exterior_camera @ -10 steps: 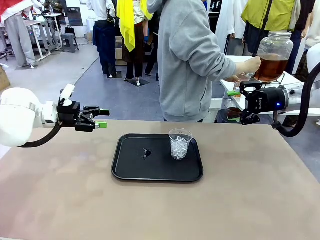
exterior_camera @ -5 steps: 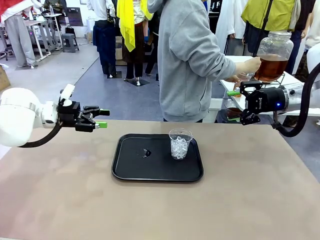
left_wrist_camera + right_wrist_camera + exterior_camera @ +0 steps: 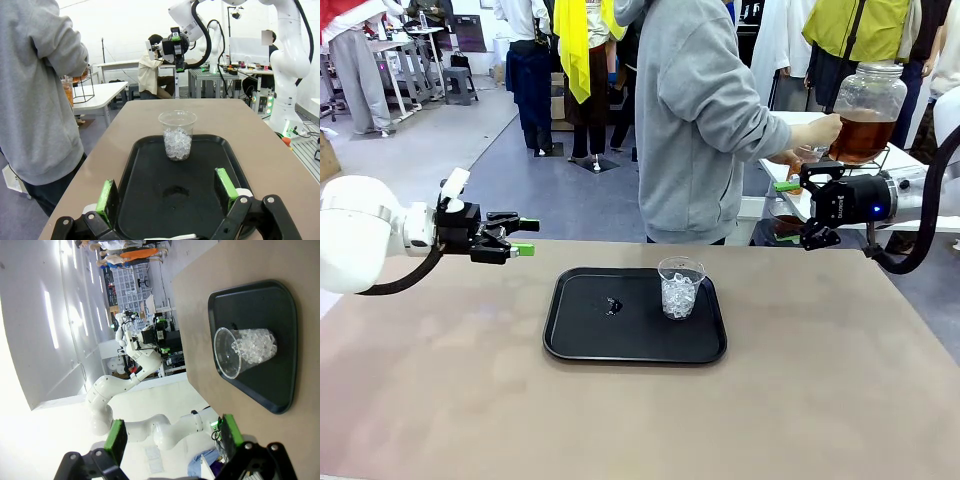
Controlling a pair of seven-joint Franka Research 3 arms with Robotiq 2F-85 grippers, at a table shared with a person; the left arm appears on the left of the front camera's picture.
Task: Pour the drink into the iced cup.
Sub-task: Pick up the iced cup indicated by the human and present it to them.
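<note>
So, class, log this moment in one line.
left gripper open | right gripper open | iced cup on tray | person's hand at drink jar

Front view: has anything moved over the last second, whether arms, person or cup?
Nothing visibly changed. The left gripper and right gripper stay open in the air, holding nothing. The iced cup stands on the black tray as before, and the person's hand remains at the glass jar of amber drink.
</note>
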